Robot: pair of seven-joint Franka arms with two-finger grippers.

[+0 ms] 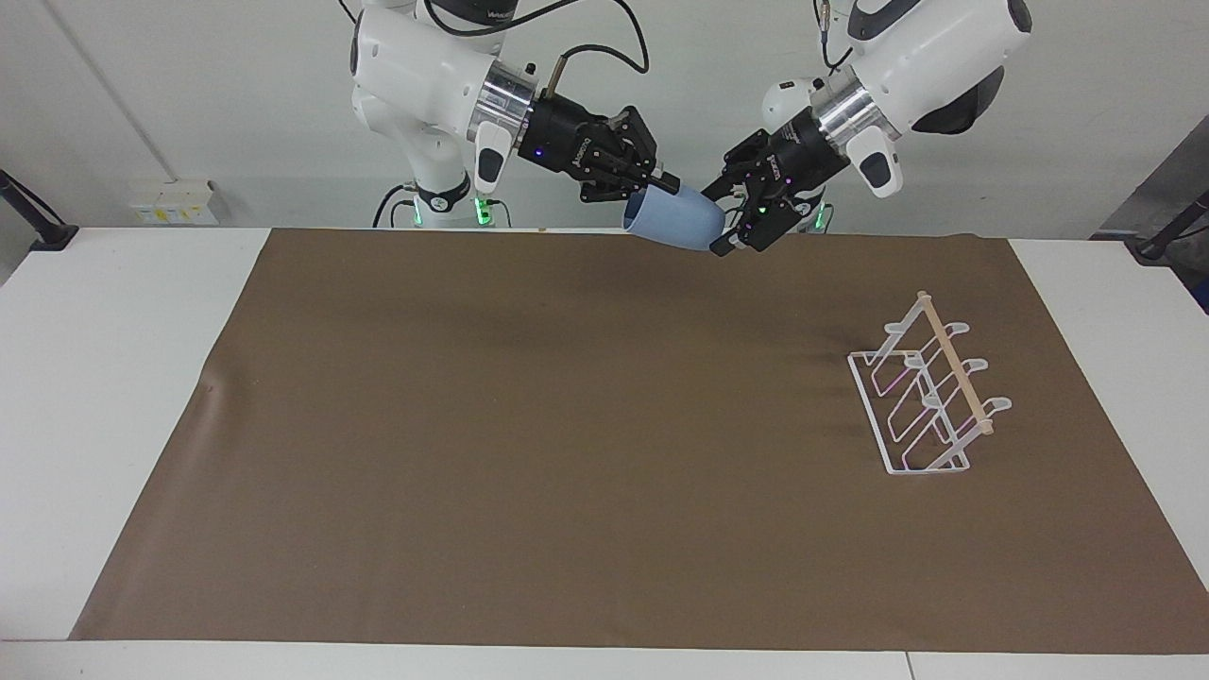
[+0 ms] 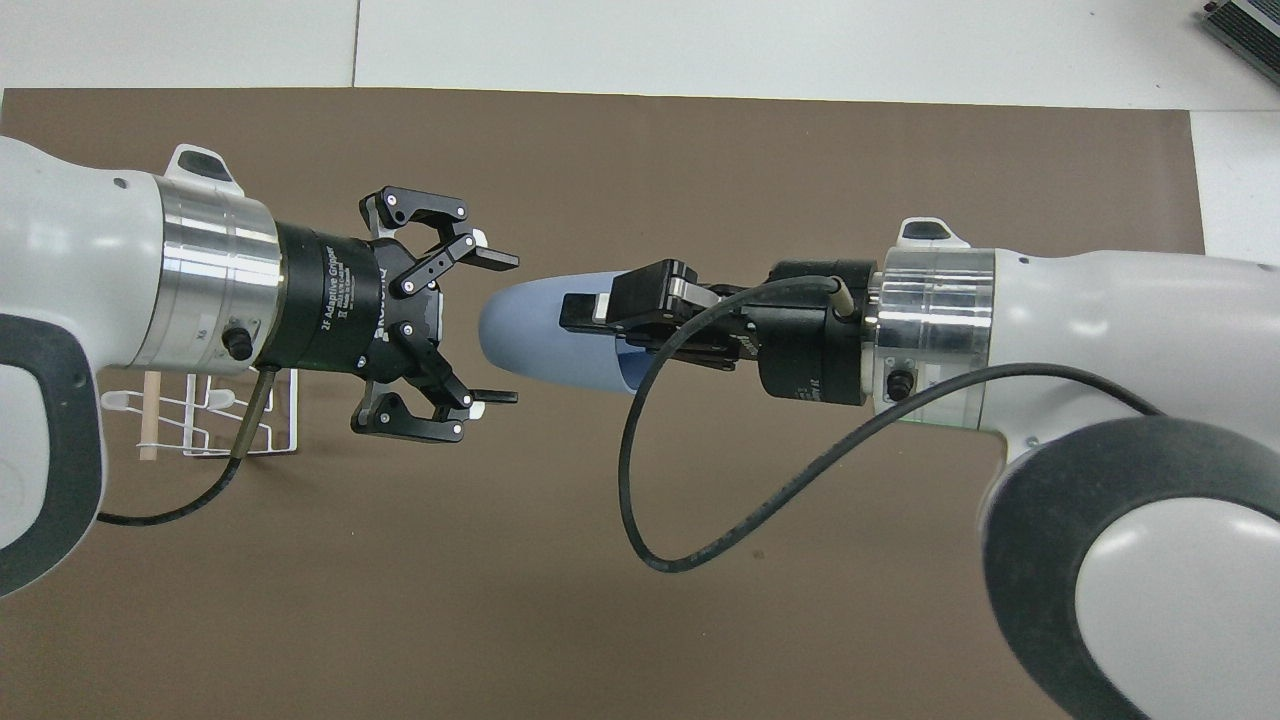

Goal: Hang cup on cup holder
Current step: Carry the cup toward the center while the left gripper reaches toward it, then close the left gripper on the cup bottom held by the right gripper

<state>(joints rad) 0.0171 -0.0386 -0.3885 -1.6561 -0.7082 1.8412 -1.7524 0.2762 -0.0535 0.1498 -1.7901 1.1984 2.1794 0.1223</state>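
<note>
**newbie_ops:** So what should I actually be watching here?

**rackhand:** The line between your two claws. Your right gripper (image 2: 600, 312) is clamped on the rim of the light-blue cup (image 2: 535, 340), one finger inside the mouth and one outside. It holds the cup up in the air over the brown mat (image 1: 529, 444), around the middle from front to back and about midway along it.

**newbie_ops:** Which way is the cup pointing?

**rackhand:** Lying nearly sideways, long axis running straight from one claw to the other. The closed base leads, aimed right at your left gripper (image 2: 492, 330), which hangs there with jaws spread wide. The base sits just at the fingertips, maybe barely between them. I can't tell if anything touches yet, looks apart.

**newbie_ops:** And the rack?

**rackhand:** The white wire cup holder (image 1: 930, 397) stands at the left arm's end of the mat, well apart from the cup. Your left arm is the nearer one, so I'd guess a handover: get the tapered base between those open jaws before you close.
</note>
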